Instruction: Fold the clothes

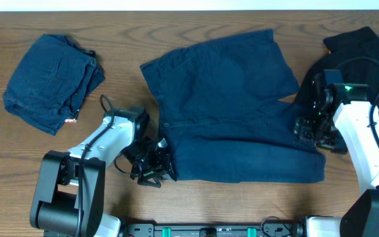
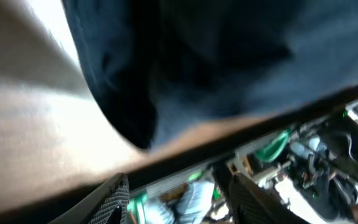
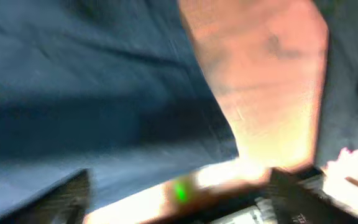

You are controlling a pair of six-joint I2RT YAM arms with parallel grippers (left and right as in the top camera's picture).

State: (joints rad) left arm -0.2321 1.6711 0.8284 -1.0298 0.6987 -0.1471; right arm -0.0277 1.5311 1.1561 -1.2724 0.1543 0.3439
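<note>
A brown wood-grain surface fills nearly the whole overhead view, its grain running in long streaks from side to side. A pale white strip runs along its far edge. Light is even, with no hard shadows. In the left wrist view the surface looks blurred and washed pale; in the right wrist view it glows orange-pink.

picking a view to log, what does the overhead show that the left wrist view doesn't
Only overhead: the folded navy pile near the left arm, the black garment near the right arm, and the right gripper. Only left wrist: a close look showing the left gripper open and empty. Both: the spread navy garment, the wooden table and rig hardware at its near edge.
</note>
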